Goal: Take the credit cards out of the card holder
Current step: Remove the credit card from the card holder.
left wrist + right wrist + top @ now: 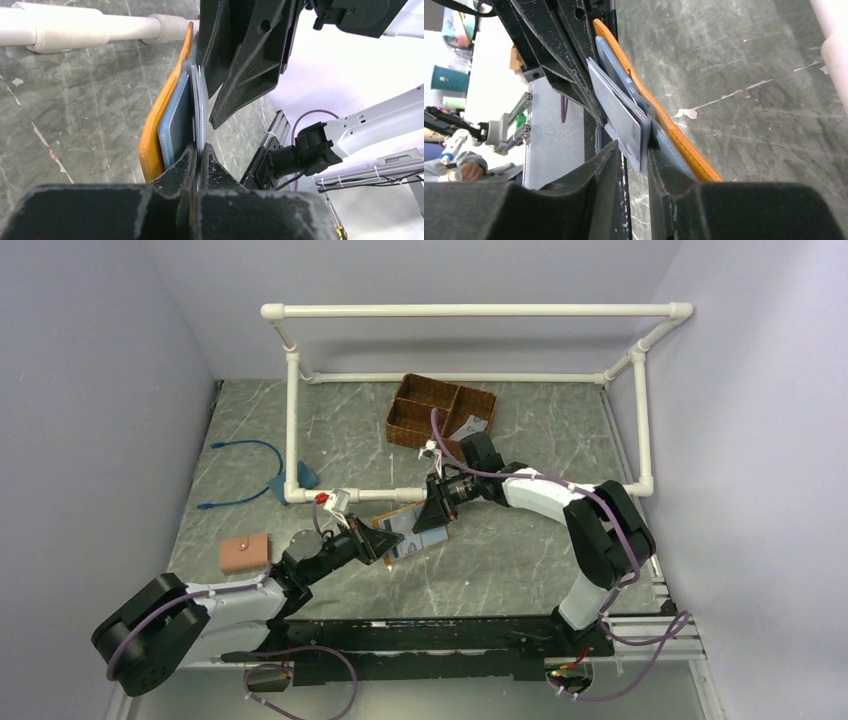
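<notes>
From above, a grey-green marbled table [520, 560] sits between pale lavender walls [90, 360], with a white pipe frame [470, 311] standing over its far half. A divided wicker basket [408, 428] is at the back, a blue cable [245, 445] lies to the left, and a pink wallet [245, 552] rests near the left arm. The card holder [408, 540] is at mid-table, between the left gripper [380, 540] and the right gripper [432, 518]. The black fingers cover much of it, so its slots cannot be read here.

In the left wrist view the card holder stands on edge, with its orange cover on the outside and blue-grey slots inside. The left gripper's fingers are pressed together on a thin pale edge of it (a flap or a card, I cannot tell which). The right gripper's dark fingers hide the far end. Beyond the table edge the background is washed out.

The right wrist view shows the credit cards [621, 120] fanned out of the orange holder, their end lying between the right gripper's fingers. Those fingers stand slightly apart on either side of the cards. Whether they actually pinch the cards cannot be told. The far-left background is blurred clutter, and a white pipe is cut off at the right edge.
</notes>
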### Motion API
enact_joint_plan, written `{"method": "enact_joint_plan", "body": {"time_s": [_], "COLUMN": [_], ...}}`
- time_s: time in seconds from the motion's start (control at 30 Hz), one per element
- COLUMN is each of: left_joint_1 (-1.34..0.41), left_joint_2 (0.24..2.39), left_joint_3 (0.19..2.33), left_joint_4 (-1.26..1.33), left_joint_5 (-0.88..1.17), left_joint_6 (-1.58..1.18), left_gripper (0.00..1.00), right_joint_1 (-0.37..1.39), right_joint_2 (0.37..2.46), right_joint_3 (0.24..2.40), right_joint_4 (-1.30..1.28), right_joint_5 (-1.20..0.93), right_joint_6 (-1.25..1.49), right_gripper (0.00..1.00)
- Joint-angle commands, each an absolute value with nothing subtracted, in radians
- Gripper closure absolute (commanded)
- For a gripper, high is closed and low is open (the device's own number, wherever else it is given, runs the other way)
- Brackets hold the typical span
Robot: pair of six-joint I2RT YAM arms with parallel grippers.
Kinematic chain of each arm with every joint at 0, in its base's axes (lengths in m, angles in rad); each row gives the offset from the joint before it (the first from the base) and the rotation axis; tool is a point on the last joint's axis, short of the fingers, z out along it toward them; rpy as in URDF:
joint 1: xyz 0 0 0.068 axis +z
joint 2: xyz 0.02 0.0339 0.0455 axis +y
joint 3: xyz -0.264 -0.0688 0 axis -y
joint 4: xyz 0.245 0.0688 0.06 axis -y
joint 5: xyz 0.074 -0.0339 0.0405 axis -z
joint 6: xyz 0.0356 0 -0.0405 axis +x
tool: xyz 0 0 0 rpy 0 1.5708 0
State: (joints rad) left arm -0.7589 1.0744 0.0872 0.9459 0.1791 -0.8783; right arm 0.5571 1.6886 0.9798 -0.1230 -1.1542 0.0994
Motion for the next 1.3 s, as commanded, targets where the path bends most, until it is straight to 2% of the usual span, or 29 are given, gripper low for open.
{"method": "enact_joint_plan", "body": {"time_s": [0.0,0.13,0.2,0.23,0.33,0.47,0.63,0.7,0.83,1.0,1.13,1.27], "left_joint_1": [-0.763,-0.764,-0.764,-0.764,-0.764,-0.761,-0.754,-0.752,-0.749,-0.750,-0.748,-0.749], "left_joint_2": [1.130,1.170,1.169,1.162,1.113,0.963,0.696,0.589,0.400,0.268,0.281,0.384], "left_joint_3": [0.118,0.115,0.112,0.112,0.120,0.123,0.120,0.119,0.096,0.038,0.003,0.002], "left_joint_4": [1.111,1.134,1.118,1.096,0.990,0.803,0.500,0.353,0.197,0.171,0.263,0.376], "left_joint_5": [0.146,0.133,0.123,0.119,0.110,0.094,0.058,0.042,0.042,0.073,0.124,0.173], "left_joint_6": [-0.925,-0.942,-0.952,-0.960,-0.973,-0.933,-0.864,-0.830,-0.771,-0.732,-0.713,-0.689], "left_gripper": [1.00,1.00,1.00,0.97,0.72,0.47,0.23,0.16,0.13,0.12,0.12,0.13], "right_joint_1": [0.601,0.601,0.601,0.601,0.595,0.578,0.566,0.565,0.560,0.552,0.547,0.545], "right_joint_2": [1.646,1.648,1.650,1.649,1.653,1.653,1.650,1.653,1.660,1.659,1.659,1.661], "right_joint_3": [0.967,0.974,0.985,0.992,1.016,1.026,1.042,1.055,1.097,1.147,1.153,1.156], "right_joint_4": [0.049,0.032,0.006,-0.030,-0.106,-0.150,-0.215,-0.261,-0.390,-0.572,-0.607,-0.626], "right_joint_5": [-1.336,-1.336,-1.335,-1.336,-1.340,-1.361,-1.365,-1.365,-1.381,-1.380,-1.397,-1.415], "right_joint_6": [0.254,0.237,0.202,0.180,0.103,0.046,-0.043,-0.106,-0.244,-0.442,-0.488,-0.511], "right_gripper": [0.76,0.99,1.00,1.00,1.00,1.00,1.00,1.00,1.00,1.00,1.00,1.00]}}
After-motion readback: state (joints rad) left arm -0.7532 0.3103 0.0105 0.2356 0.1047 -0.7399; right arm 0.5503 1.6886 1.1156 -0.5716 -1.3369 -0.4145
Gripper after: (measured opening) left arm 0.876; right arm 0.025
